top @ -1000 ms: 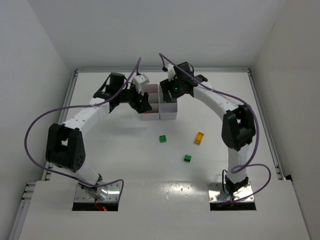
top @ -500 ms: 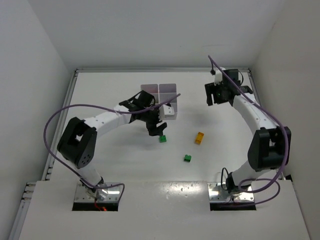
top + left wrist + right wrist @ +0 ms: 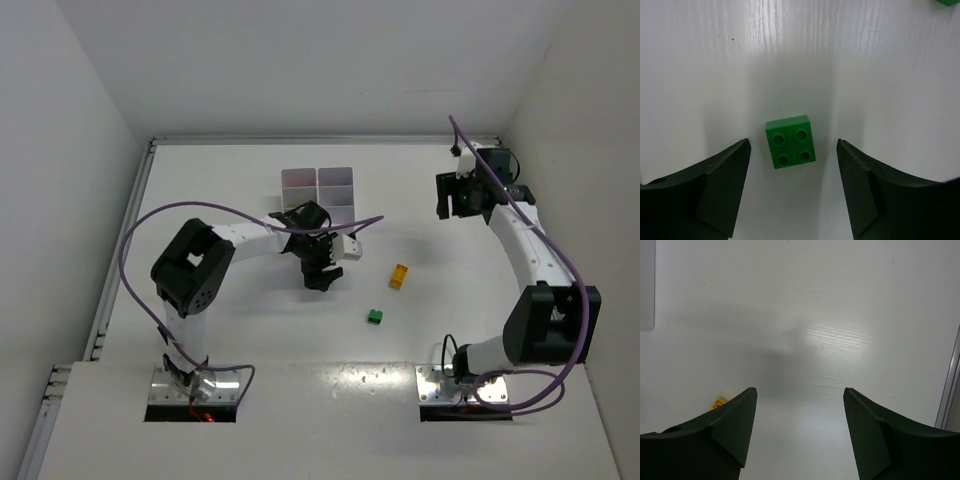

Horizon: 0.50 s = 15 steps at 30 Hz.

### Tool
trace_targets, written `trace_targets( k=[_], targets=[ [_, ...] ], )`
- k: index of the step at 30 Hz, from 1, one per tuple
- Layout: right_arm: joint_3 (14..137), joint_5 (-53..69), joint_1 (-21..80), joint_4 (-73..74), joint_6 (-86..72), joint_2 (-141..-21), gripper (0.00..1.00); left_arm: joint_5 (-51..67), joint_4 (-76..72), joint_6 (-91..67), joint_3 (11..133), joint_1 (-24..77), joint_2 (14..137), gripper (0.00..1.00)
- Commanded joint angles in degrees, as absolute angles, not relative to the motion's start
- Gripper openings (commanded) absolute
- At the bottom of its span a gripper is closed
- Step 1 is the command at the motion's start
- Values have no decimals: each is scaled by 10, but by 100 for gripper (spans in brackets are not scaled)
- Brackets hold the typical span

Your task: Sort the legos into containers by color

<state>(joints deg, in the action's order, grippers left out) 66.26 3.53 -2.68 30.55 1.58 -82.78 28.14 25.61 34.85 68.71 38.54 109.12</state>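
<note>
My left gripper (image 3: 320, 274) is open and hangs low over a green lego, which it hides in the top view. In the left wrist view that green lego (image 3: 790, 142) lies flat on the table, studs up, between my open fingertips and touching neither; the gripper (image 3: 792, 150) is centred on it. A second green lego (image 3: 374, 316) and a yellow-orange lego (image 3: 399, 276) lie on the table to the right. The white containers (image 3: 336, 186) stand behind the left gripper. My right gripper (image 3: 453, 198) is open and empty at the far right, also in its wrist view (image 3: 800, 392).
The second green lego shows at the top right corner of the left wrist view (image 3: 947, 1). The yellow-orange lego (image 3: 718, 402) peeks out beside my right gripper's left finger. A metal rail (image 3: 950, 380) marks the table's right edge. White walls enclose the table.
My left gripper moved from the containers forward and down over the green lego. My right arm swung away from the containers to the far right of the table.
</note>
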Motion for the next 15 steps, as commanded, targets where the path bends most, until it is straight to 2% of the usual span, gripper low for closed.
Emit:
trace_targets(
  k=[1, 6, 9, 10, 13, 14, 15],
  targets=[
    [654, 49, -40, 308, 20, -810, 71, 276, 255, 352, 715, 394, 1114, 75],
    [649, 54, -46, 308, 20, -805, 71, 276, 250, 336, 721, 394, 1121, 68],
    [649, 54, -51, 308, 20, -800, 71, 276, 250, 336, 721, 394, 1121, 54],
    [649, 60, -51, 308, 20, -800, 71, 276, 250, 336, 721, 394, 1121, 43],
    [649, 60, -51, 308, 20, -800, 71, 276, 250, 336, 721, 394, 1100, 27],
    [649, 65, -51, 308, 20, -806, 71, 276, 250, 336, 715, 394, 1091, 17],
    [649, 65, -51, 308, 20, -806, 71, 276, 260, 336, 715, 394, 1081, 14]
  ],
)
